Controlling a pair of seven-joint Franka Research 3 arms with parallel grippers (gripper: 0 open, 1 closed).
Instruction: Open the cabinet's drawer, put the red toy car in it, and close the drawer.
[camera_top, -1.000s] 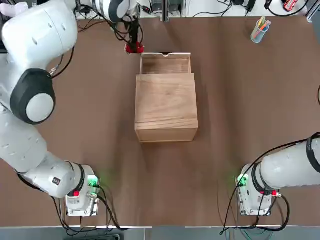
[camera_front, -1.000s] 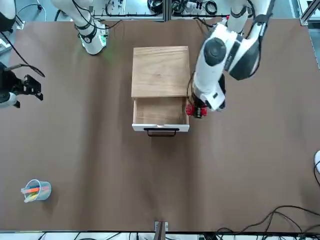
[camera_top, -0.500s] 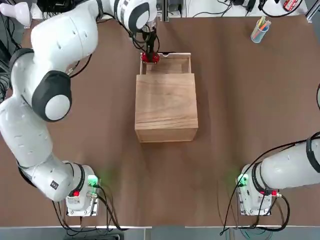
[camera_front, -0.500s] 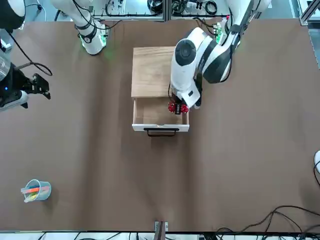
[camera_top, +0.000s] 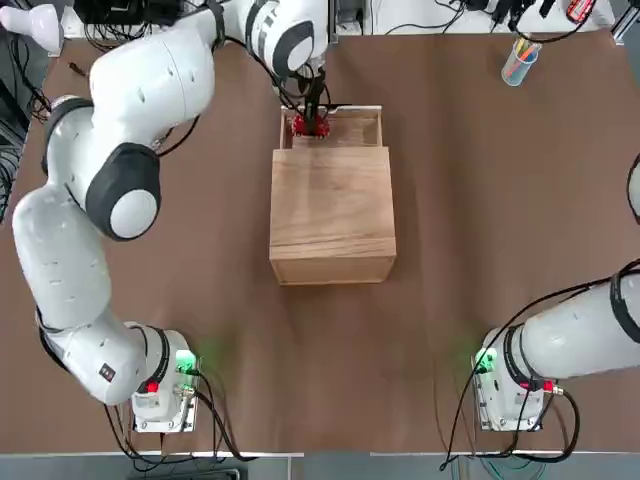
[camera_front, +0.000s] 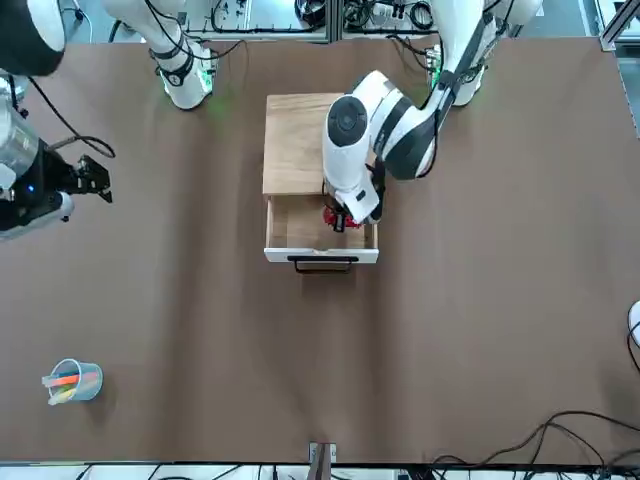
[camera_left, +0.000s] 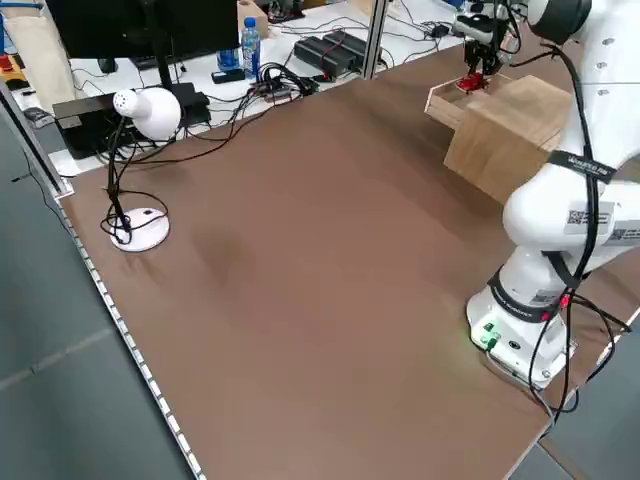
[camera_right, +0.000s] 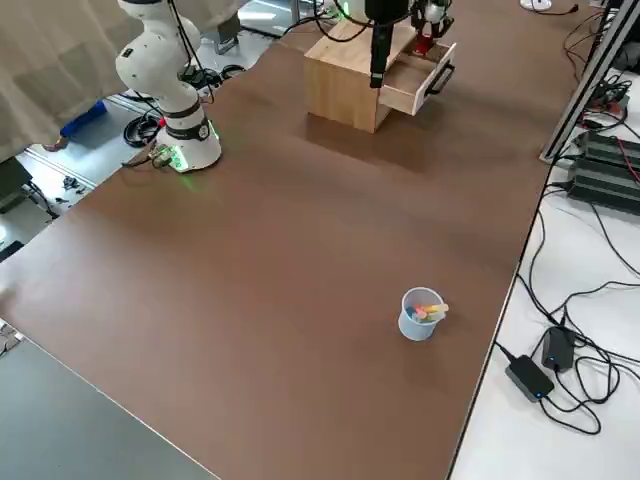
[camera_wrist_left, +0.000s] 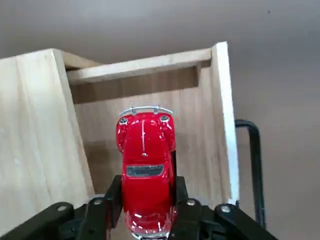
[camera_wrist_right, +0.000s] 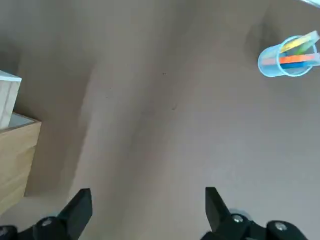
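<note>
Brown table (camera_top: 200, 250); left hand (camera_wrist_left: 145, 210) clamped on red toy car (camera_wrist_left: 145, 170) over open drawer (camera_wrist_left: 220, 125).

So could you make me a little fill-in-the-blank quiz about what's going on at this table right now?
1. The left gripper is shut on the red toy ____.
2. It holds the toy above the drawer, which stands ____.
3. The cup on the table holds coloured ____.
4. The right gripper has its fingers ____ and holds nothing.

Missing words: car; open; pens; open
</note>
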